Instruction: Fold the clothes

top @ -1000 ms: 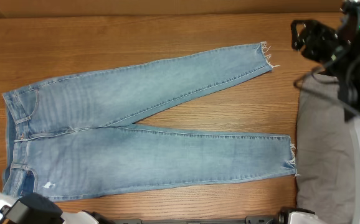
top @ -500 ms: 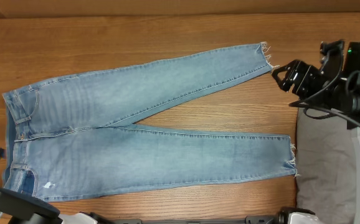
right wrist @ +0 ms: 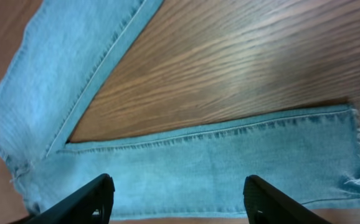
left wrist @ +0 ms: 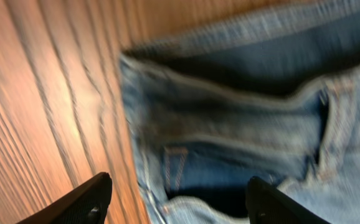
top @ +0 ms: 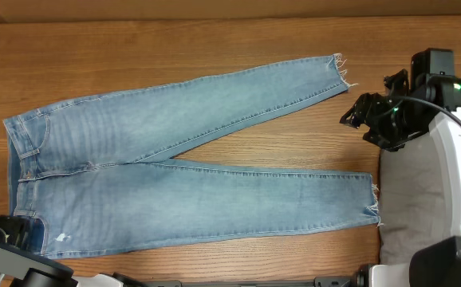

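We find the jeans (top: 175,159) lying flat and unfolded on the wooden table (top: 214,40). Their two legs spread apart in a narrow V. The waistband (top: 21,159) forms one end of the jeans and the frayed hems (top: 372,201) form the other. A small white worn spot (top: 61,237) sits on the jeans near the waistband, on the leg with the lower hem in the overhead view.

The left gripper (left wrist: 179,182) hangs over the waistband corner of the jeans. Its fingers (left wrist: 93,198) stand wide apart with nothing between them. The left wrist view is blurred, but we can make out a belt loop (left wrist: 336,124) there.

The right gripper (right wrist: 179,180) hangs just off the hem end of the jeans, between the two legs. Its jaws are likewise spread wide and hold nothing. It does not touch the jeans.

A grey cloth (top: 414,199) lies beyond the hem end of the jeans.
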